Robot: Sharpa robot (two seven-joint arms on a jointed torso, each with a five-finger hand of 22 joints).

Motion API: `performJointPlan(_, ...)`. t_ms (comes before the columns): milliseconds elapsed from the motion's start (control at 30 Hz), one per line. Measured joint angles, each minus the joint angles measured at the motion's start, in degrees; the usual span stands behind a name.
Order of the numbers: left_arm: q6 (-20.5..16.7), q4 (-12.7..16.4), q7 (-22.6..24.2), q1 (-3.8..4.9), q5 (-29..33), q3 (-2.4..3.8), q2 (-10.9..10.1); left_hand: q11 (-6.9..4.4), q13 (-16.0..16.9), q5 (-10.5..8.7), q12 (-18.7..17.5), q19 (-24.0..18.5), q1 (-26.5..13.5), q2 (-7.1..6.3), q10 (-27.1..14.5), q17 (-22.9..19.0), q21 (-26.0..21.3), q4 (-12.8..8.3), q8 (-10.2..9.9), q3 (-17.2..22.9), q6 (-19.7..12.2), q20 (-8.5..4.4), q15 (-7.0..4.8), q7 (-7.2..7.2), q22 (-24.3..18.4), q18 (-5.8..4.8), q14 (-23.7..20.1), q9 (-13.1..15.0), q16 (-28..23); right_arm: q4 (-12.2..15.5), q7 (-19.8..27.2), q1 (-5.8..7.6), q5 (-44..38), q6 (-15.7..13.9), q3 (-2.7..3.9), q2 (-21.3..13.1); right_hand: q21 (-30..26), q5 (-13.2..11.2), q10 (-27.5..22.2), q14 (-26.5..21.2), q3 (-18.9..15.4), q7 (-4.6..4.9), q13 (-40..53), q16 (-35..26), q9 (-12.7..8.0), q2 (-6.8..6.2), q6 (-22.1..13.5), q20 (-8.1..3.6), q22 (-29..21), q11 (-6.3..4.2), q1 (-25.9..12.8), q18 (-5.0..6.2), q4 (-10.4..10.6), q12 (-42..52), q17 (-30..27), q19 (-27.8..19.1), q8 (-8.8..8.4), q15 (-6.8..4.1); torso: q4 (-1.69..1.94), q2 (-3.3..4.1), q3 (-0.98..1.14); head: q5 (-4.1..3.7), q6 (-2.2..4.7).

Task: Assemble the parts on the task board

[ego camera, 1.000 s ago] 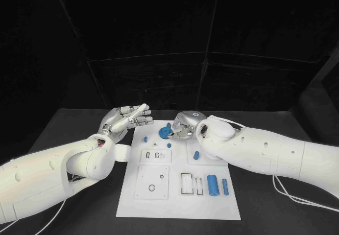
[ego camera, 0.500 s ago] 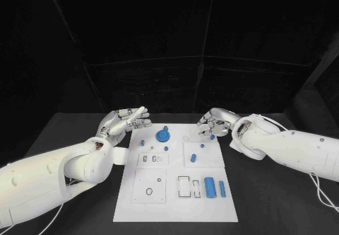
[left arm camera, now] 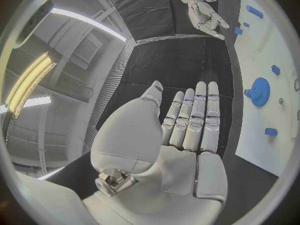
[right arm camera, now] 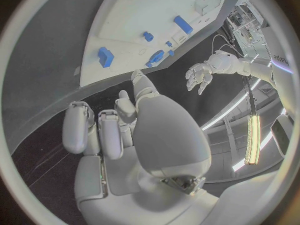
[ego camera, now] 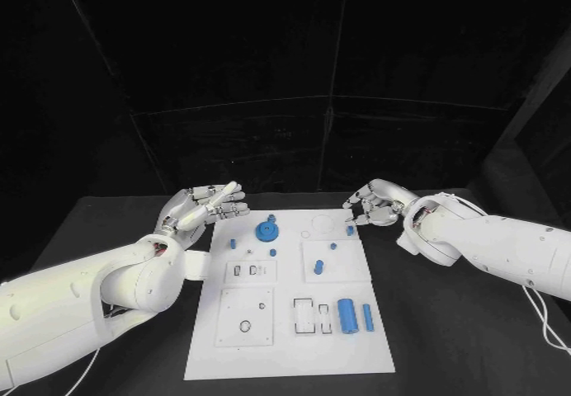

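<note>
Blue gear (ego camera: 269, 229) on task board (ego camera: 290, 346) | between both empty robot hands (ego camera: 209, 207) (ego camera: 379, 205)

task board (ego camera: 285, 346) white | parts (ego camera: 347, 316) blue (gear (ego camera: 268, 230) too) | table (ego camera: 464, 330) black

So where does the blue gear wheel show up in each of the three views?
Head view: blue gear on the white board, far end, nearer the left hand.
Left wrist view: gear on the board to the right of the fingertips.
Right wrist view: gear at the board's edge, edge-on.
Shared landmark: the small blue block beside it.
</note>
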Motion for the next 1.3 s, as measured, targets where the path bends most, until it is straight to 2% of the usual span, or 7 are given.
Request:
performJointPlan(33,0.0,-0.1,0.0,0.0,0.0,0.0,0.0,0.0,0.0,0.0,0.0,0.0,0.0,0.0,0.0,0.0,0.0,0.0,0.0,0.0,0.0,0.0,0.0,0.0,0.0,0.0,0.0,0.0,0.0,-0.2,0.1,-0.12,0.1,0.0,-0.01,0.0,0.0,0.3,0.0,0.0,-0.2,0.21,-0.1,0.0,0.0,0.0,-0.2,0.0,0.0,0.0,0.0,0.0,-0.2,-0.2,0.0,0.0,0.0,0.0,0.0,0.01,0.01,-0.01,-0.02)
performJointPlan(200,0.1,-0.4,0.0,-0.02,0.0,0.0,0.1,0.0,0.0,0.0,0.0,0.0,0.0,0.0,0.0,0.0,0.0,0.0,0.0,0.0,0.0,0.0,0.0,0.0,0.0,0.0,0.0,0.0,0.0,-1.2,0.3,-0.67,0.1,0.2,-0.01,0.3,0.0,0.3,0.0,0.0,-0.2,0.1,-0.2,0.0,-0.1,0.0,-0.3,0.0,0.0,0.0,0.0,0.01,-0.2,-0.2,0.0,0.0,0.0,0.0,0.04,0.03,0.0,0.09,-0.16)
performJointPlan(533,0.1,-0.7,0.0,-0.03,-0.4,-0.02,0.2,0.0,0.0,0.0,0.0,0.0,0.0,0.0,0.0,0.0,0.0,0.0,0.0,0.0,0.0,0.0,0.0,0.0,0.0,0.0,0.0,0.0,0.0,-2.8,0.3,-0.95,-0.7,0.8,-0.02,0.7,0.0,0.3,-0.2,0.0,-0.6,0.24,-0.3,0.0,-0.1,0.0,-1.0,0.0,0.0,0.21,0.0,0.0,-0.6,-0.5,0.0,0.0,-0.3,0.0,0.16,0.04,-0.17,0.08,-0.4)
performJointPlan(1000,0.2,-0.9,0.0,-0.04,-0.6,-0.02,0.2,0.0,0.0,0.0,0.0,0.0,0.0,0.0,0.0,0.0,0.0,0.0,0.0,0.0,0.0,0.0,0.0,0.0,0.0,0.0,0.0,0.0,0.0,-2.5,0.0,-1.44,-2.5,2.6,-0.02,0.3,0.0,0.5,-0.2,0.0,-1.0,0.44,-0.3,0.0,-0.1,-0.24,-1.2,0.01,0.0,0.21,-0.2,0.0,-0.4,-0.5,0.0,0.0,-0.3,0.0,0.18,0.04,-0.21,-0.12,-0.67)
performJointPlan(1100,0.2,-1.0,0.0,-0.04,-0.6,-0.02,0.2,0.0,0.0,0.0,0.0,0.0,0.0,0.0,0.0,0.0,0.0,0.0,0.0,0.0,0.0,0.0,0.0,0.0,0.0,0.0,0.0,0.0,0.0,-2.5,-0.2,-1.52,-2.8,2.9,-0.02,0.3,0.0,0.8,-0.2,0.0,-1.0,0.14,-0.2,0.0,0.0,-0.24,-0.9,0.01,0.0,0.21,-0.2,0.01,-0.4,-0.5,0.0,0.0,-0.29,0.0,0.18,0.03,-0.21,-0.23,-0.65)
performJointPlan(1300,0.2,-1.0,0.0,-0.04,-0.6,-0.02,0.3,0.0,0.0,0.0,0.0,0.0,0.0,0.0,0.0,0.0,0.0,0.0,0.0,0.0,0.0,0.0,0.0,0.0,0.0,0.0,0.0,0.0,0.0,-2.8,-0.7,-1.86,-3.3,3.0,-0.02,0.5,0.0,1.1,-0.2,0.0,-1.0,0.13,0.1,0.0,0.0,0.03,-0.9,0.01,0.1,0.21,0.0,0.0,-0.4,-0.2,0.0,0.0,-0.05,0.0,0.18,0.02,-0.21,-0.26,-0.64)
